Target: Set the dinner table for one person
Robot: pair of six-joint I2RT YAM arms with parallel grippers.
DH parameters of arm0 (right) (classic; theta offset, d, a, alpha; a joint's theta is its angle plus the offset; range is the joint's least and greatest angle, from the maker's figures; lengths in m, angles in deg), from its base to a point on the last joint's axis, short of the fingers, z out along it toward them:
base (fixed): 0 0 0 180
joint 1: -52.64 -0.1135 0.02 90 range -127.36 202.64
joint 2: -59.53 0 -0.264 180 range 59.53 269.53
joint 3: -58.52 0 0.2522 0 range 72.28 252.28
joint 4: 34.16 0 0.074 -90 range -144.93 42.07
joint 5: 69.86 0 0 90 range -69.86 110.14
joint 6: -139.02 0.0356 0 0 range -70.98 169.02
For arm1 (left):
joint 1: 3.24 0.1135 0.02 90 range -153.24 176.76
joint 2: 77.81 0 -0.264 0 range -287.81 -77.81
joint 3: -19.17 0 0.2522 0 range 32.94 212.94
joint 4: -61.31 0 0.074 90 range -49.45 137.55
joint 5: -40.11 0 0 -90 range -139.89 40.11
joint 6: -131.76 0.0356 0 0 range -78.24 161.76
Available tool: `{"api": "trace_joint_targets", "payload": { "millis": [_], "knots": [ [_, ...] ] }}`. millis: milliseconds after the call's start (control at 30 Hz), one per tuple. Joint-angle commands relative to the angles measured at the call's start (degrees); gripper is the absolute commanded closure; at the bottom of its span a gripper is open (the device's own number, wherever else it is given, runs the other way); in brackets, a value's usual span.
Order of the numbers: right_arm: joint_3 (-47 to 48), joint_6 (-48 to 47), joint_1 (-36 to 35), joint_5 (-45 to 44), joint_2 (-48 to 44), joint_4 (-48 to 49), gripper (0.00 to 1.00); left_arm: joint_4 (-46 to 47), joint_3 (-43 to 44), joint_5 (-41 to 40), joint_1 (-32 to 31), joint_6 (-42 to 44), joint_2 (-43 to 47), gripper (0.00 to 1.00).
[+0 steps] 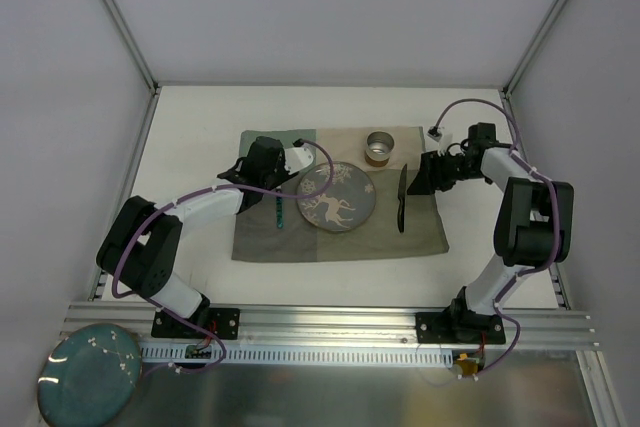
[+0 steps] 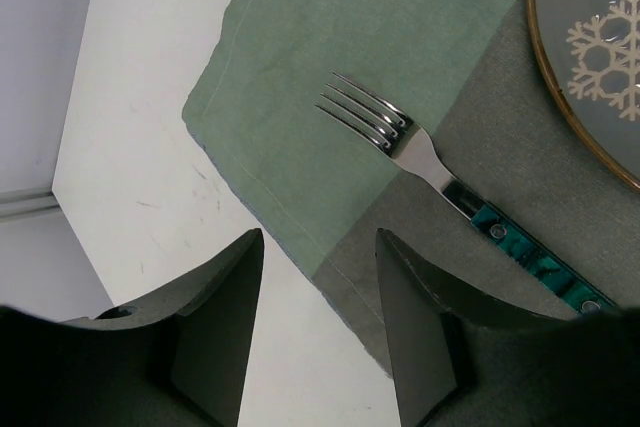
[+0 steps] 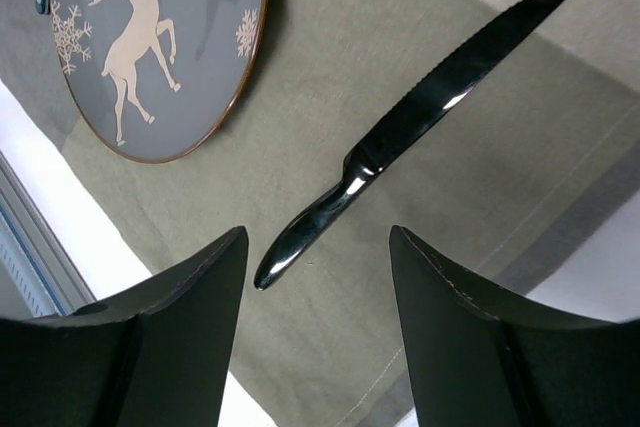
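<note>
**Dinner table** (image 1: pixel 200 117): white top w/ alu frame bars, spans the whole work area, arms mounted at near edge.
**Cloth mat** (image 1: pixel 340 242): green/beige, lies mid-table.
**On mat:**
- deer plate (image 1: pixel 337 197), centre
- fork (image 2: pixel 400 137), teal handle, just L of plate
- knife (image 3: pixel 420 117), just R of plate, not touching it
- metal cup (image 1: pixel 381 147), far edge

**L gripper** (image 2: pixel 320 237): fingers apart, empty, over mat's L edge nr fork tines.
**R gripper** (image 3: pixel 318 235): fingers apart, empty, above knife handle.
**Teal plate** (image 1: pixel 88 372): near-left, off the white top.
</note>
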Motion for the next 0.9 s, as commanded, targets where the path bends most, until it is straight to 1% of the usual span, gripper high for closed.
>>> {"api": "trace_joint_targets", "payload": {
  "millis": [0,200,300,400,467,500,533,567,600,633,667,700,733,767,800,833,867],
  "knots": [
    [-1.18,-1.37,-0.90,1.36,0.25,0.42,0.38,0.45,-0.17,1.37,-0.41,0.51,1.21,0.51],
    [-1.89,-1.63,-2.40,0.83,1.04,1.12,0.38,1.15,-0.69,0.49,-0.41,0.69,1.21,0.51],
    [-1.72,-1.72,-2.58,0.13,0.17,1.21,0.37,1.68,-0.78,-0.04,-0.41,0.78,1.48,0.51],
    [-0.93,-1.80,-2.49,-0.92,-2.81,1.21,0.35,1.68,0.00,-0.21,-0.24,-0.62,2.53,0.50],
    [-0.14,-0.15,-2.40,-3.55,-6.68,2.17,0.30,-0.15,2.89,0.04,0.90,-4.65,3.84,0.48],
    [0.04,0.91,-2.40,-5.91,-8.34,4.96,0.27,-0.86,4.30,0.14,1.95,-6.58,4.02,0.47],
    [0.22,2.31,-2.40,-12.72,-10.10,6.64,0.14,-1.48,6.23,-0.56,4.57,-11.30,4.20,0.46],
    [0.48,4.94,-2.40,-16.44,-13.69,8.31,0.03,-2.70,11.12,-2.05,6.34,-13.44,3.68,0.44],
    [2.05,5.31,-2.49,-21.88,-15.03,9.55,0.01,-7.24,14.04,-2.41,8.09,-18.07,3.07,0.35],
    [4.85,6.62,-2.23,-23.84,-16.95,9.47,0.01,-10.33,19.90,-2.59,11.85,-20.81,1.67,0.34],
    [4.88,6.63,-1.96,-25.26,-17.76,9.56,0.01,-13.06,23.09,-1.63,13.98,-23.28,1.04,0.32],
    [7.31,9.24,-1.53,-25.62,-18.20,9.30,0.01,-15.96,25.82,-0.40,15.91,-25.91,-0.01,0.28],
    [9.08,10.92,-0.91,-25.80,-18.29,8.34,0.01,-21.56,28.63,0.74,17.76,-30.99,-0.89,0.22],
    [10.84,12.33,-0.65,-25.28,-18.03,6.94,0.01,-24.57,33.45,4.41,20.91,-33.21,-3.07,0.20],
    [12.25,15.39,-0.30,-24.49,-17.33,5.01,0.01,-27.21,35.06,6.70,22.25,-34.97,-4.14,0.15],
    [14.00,17.16,0.40,-23.26,-16.80,4.21,0.01,-30.98,36.29,8.47,23.39,-37.17,-4.84,0.02],
    [14.80,18.83,0.67,-22.38,-16.19,3.16,0.01,-31.80,36.57,9.44,25.23,-38.06,-5.63,0.01]
  ]
}}
